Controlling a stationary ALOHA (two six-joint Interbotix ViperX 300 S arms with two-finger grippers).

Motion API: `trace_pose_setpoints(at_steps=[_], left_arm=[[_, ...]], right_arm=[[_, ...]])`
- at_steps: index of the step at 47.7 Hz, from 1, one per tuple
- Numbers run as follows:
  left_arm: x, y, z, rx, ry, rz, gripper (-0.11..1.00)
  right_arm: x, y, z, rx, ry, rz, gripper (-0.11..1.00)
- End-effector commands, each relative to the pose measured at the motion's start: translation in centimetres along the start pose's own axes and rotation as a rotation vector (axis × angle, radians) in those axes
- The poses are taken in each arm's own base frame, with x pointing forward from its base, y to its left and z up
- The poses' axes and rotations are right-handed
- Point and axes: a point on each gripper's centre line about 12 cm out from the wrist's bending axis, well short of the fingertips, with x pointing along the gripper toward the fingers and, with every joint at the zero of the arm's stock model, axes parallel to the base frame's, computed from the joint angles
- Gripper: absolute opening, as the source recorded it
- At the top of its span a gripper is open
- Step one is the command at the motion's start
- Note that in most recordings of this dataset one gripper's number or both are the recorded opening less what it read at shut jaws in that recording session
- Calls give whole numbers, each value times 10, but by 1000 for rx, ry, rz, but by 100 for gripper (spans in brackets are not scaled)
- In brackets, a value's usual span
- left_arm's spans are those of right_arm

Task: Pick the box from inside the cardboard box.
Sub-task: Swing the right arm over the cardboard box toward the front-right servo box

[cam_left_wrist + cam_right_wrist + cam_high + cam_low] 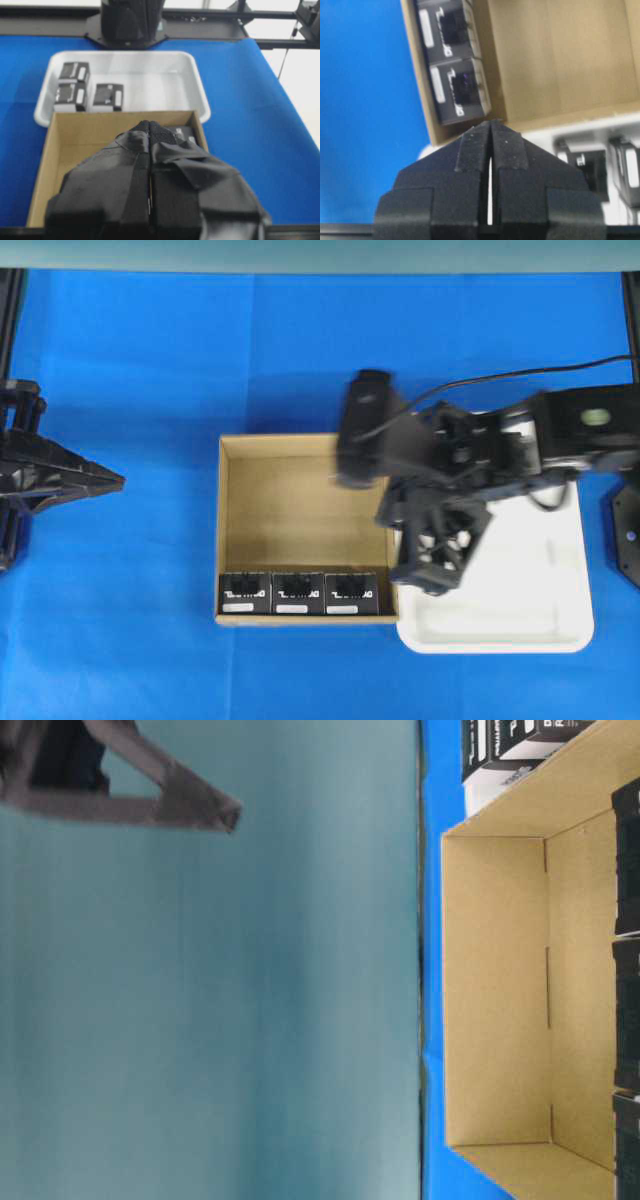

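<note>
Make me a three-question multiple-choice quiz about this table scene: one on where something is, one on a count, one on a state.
1. Where in the cardboard box do the black boxes sit?
A. In a row along its near wall
B. Stacked in the middle
C. Scattered in the far corners

2. How many black boxes are in the cardboard box, seen from overhead?
A. One
B. Three
C. Five

3. How are the right gripper jaws?
A. Wide open
B. Closed on a black box
C. Shut, holding nothing

Answers:
1 A: the black boxes line the wall at the bottom of the overhead view.
2 B: three sit side by side.
3 C: the right wrist view shows the tips together, nothing between.
</note>
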Motion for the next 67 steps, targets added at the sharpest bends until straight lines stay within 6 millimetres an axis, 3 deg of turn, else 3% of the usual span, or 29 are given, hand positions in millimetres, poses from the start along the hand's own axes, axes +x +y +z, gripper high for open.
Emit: trace_pose_setpoints(at_steps=[1,11,24,33,39,49,52,67], left_arm=[[2,-1,11,-1,-21,-2,-7],[1,-1,8,-3,0,-1,-7],[-4,-1,5,-4,49,0,-7],[-8,0,5,-6,58,3,-7],[-9,0,5,-4,58,3,-7],[-8,0,3,-4,64,1,-7],[-8,0,3,-6,64,3,-7],[-7,0,0,-31,75,4,-7]], right_arm=[[9,1,8,-6,87,-24,0],[28,4,19,-72,165,-37,2],[45,8,16,-108,211,-25,4],[57,12,15,-108,205,-12,11],[72,16,14,-73,190,37,26],[101,11,-1,-56,226,33,85],[106,9,-3,-49,222,31,96],[125,-2,-5,-12,179,33,99]])
